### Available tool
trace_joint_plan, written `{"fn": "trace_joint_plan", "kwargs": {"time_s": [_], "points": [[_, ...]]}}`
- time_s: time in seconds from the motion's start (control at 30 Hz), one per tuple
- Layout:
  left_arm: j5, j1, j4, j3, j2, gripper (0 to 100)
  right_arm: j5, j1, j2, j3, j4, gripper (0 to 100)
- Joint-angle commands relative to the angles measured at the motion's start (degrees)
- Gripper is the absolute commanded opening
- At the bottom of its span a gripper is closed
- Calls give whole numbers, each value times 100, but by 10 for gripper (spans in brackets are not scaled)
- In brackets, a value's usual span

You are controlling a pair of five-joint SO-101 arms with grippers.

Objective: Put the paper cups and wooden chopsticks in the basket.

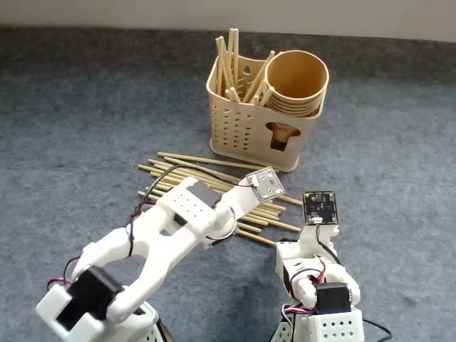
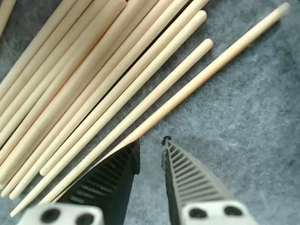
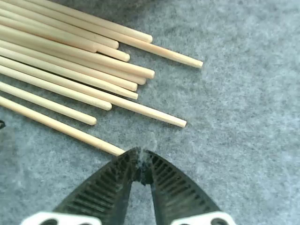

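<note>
The high view takes in the basket (image 1: 235,135) near the tabletop's (image 1: 85,107) far edge, right of its middle; a stack of cups (image 1: 296,75) sits in the basket's right part and stowed chopsticks (image 1: 231,57) lean upright in its left part. The loose chopsticks (image 1: 192,167) lie fanned flat about the tabletop's middle, just in front of the basket.

The wrist views add the fingers, which the high view hides under the wrists. The left gripper (image 2: 151,146) stands narrowly parted with nothing between its fingers; the loose chopsticks (image 2: 93,89) lie packed to one side, and the outermost chopstick (image 2: 201,77) passes at one fingertip (image 2: 133,149), while the gap sits over bare tabletop. The right gripper (image 3: 141,159) is closed tip to tip, holding nothing; the loose chopsticks' (image 3: 70,65) ends lie ahead, and the nearest chopstick (image 3: 61,125) ends just beside the tips.

The left arm (image 1: 178,221) stretches from the near-left corner, its wrist low over the pile; the right arm (image 1: 317,263) stays folded by the near edge, its wrist pointing down beside the pile's right ends.
</note>
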Motion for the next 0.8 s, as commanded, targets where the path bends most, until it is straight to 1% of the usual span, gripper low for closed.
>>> {"fn": "trace_joint_plan", "kwargs": {"time_s": [0.0,0.27,0.4,0.43,0.6,0.77], "points": [[-185,-110,-290,-365,338,95,9,48,-110,813,48,5],[-202,-629,-290,-1244,1393,95,9,48,-110,813,48,5],[-211,-611,132,-1648,1771,94,9,48,-110,813,48,5],[-211,-620,167,-1675,1798,92,9,48,-110,813,48,5],[-211,-602,352,-1684,1798,24,9,48,-110,813,48,5],[-211,-576,659,-1675,1798,21,9,48,-110,813,48,5]]}}
